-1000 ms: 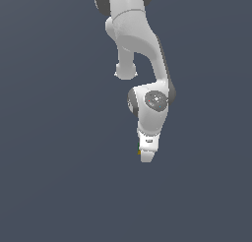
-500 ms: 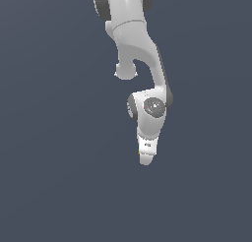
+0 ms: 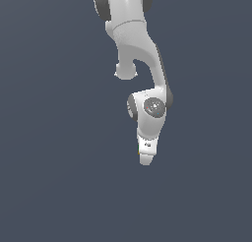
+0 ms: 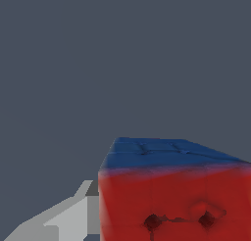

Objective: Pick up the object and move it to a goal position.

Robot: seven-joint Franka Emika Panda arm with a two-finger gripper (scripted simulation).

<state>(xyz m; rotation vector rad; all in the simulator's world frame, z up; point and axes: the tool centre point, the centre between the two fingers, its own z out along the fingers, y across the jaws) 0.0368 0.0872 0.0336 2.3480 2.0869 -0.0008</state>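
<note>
The cube [image 4: 176, 196] sits right up against the wrist camera, red face toward it and blue face beside that, so it looks to be in the gripper [image 3: 145, 160]. One grey finger [image 4: 68, 218] shows beside it. The jaws seem closed on the cube, likely to carry it to the goal.

cube [image 4: 174, 196]: red and blue faces | touching pincer finger [image 4: 68, 220]

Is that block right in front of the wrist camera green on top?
No, the cube shows a blue face above a red one in the wrist view, with no green visible there.
</note>
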